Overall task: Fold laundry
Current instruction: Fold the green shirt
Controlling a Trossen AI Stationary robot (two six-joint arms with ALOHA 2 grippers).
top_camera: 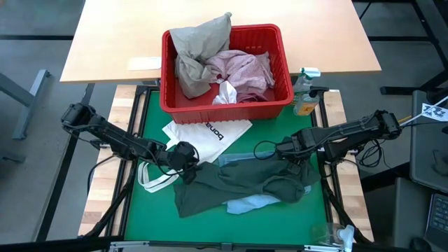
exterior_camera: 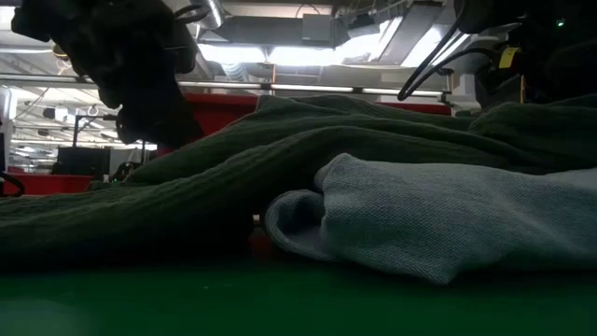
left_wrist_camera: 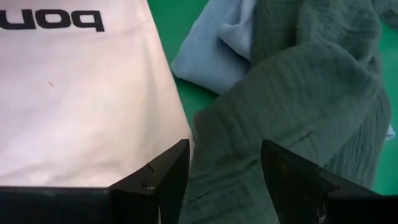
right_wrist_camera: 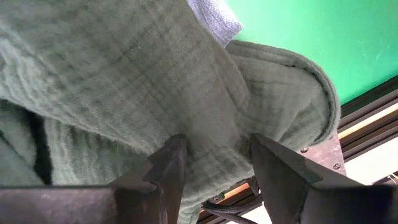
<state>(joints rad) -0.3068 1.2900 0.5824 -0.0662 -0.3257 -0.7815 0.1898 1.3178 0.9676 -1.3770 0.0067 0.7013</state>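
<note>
Light blue garment (exterior_camera: pixel 448 219) nearest, crumpled on the green mat (top_camera: pixel 210 227), half buried under the dark grey-green garment (top_camera: pixel 241 183). Nothing folded yet. Left gripper (left_wrist_camera: pixel 221 177) spread over the green cloth's edge beside the white tote bag (top_camera: pixel 206 134); right gripper (right_wrist_camera: pixel 214 171) spread too, fingers straddling a ridge of the same cloth, not pinching. Beige-khaki (top_camera: pixel 199 45), mottled pink (top_camera: pixel 245 68) and a small white piece (top_camera: pixel 225 92) wait in the red basket (top_camera: pixel 280 105) (most of the job remains, I judge).
</note>
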